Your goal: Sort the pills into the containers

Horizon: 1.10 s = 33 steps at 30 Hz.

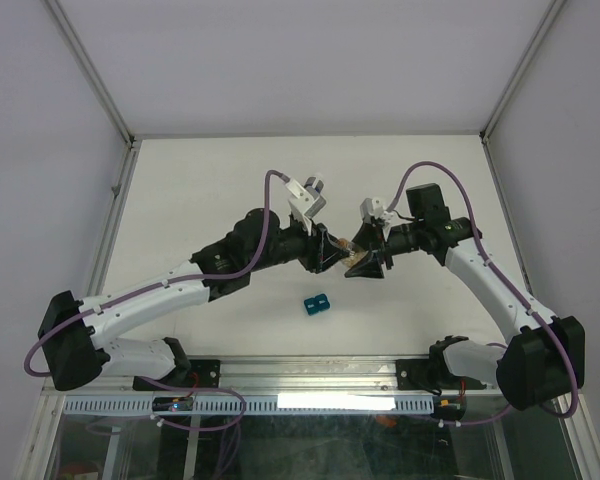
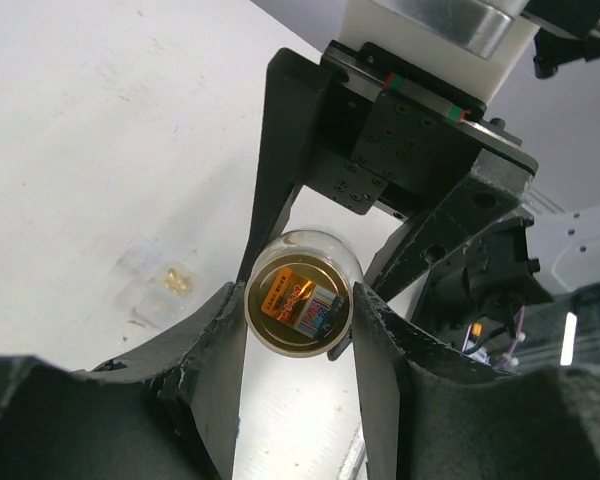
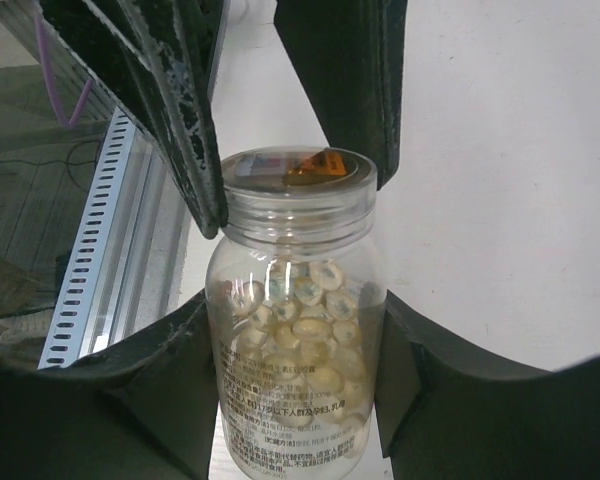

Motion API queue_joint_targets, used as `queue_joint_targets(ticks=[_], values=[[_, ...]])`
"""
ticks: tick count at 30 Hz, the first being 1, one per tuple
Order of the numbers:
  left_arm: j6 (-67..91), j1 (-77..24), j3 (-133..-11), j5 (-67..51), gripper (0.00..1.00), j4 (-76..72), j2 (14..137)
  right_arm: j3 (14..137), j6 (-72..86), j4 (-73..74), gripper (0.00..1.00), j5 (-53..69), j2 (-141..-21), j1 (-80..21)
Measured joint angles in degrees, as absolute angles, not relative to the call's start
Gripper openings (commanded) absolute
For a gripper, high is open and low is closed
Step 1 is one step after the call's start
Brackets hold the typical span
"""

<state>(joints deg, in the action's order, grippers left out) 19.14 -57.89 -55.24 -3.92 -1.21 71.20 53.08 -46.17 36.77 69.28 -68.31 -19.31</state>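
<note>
- while my right claw (image 3: 295,310) grips the bottle (image 3: 280,430) round its body, a finger against each side, i judge the job to be only at its opening step.
- my left claw (image 2: 300,295) is drawn in narrow on the cap (image 3: 298,175); from my left wrist both pads look pressed to its sides, so i take the cap as held.
- the bottle hangs between my two claws, up off the table (image 2: 80,120), cap end toward my left arm.
- the cap is still on, so nothing can come out yet.
- the pills (image 3: 305,350) are pale rounds heaped inside the bottle, up to near its neck; none lie loose on the table that i can see.
- the cups (image 2: 155,295) sit on the table beside and below the bottle, apart from it. they are blurred; a small orange-brown smudge shows in them, and i cannot tell whether that is pills already dropped in.
- left to do, as i judge it: get the cap off, tip the bottle, and share the pills between the cups. nearly all of the task lies ahead.
- a teal block (image 1: 316,304) sits nearer my bases, apart from all this.
</note>
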Motion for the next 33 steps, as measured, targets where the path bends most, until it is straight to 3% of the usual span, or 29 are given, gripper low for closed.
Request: queue_joint_targets(ticks=[5,8,11,18,26,33], values=[[8.84,-52.99,-54.98,-18.39,0.20,-2.63,71.61,53.10,-46.19,36.73,0.00,69.58,-68.31,-19.46],[-2.13,-49.84,-54.74,-29.78,0.33,-3.62,72.55,53.10,-46.19,36.80,0.00,69.54,-68.31,-19.86],[-15.09,-47.75,-54.96,-38.72,0.37,-2.92,73.45,53.08,-46.50,37.19,0.00,69.52,-68.31,-20.25],[-27.51,-44.51,-57.17,-44.93,0.97,-0.97,76.27,53.10,-46.54,36.71,0.00,69.08,-68.31,-19.64],[-16.95,-43.79,-44.42,-37.12,0.99,-18.85,69.30,53.10,-46.61,36.73,0.00,69.32,-68.31,-19.59],[6.17,-43.77,-38.00,-32.71,0.98,-30.63,63.70,53.10,-46.61,36.73,0.00,69.34,-68.31,-19.59]])
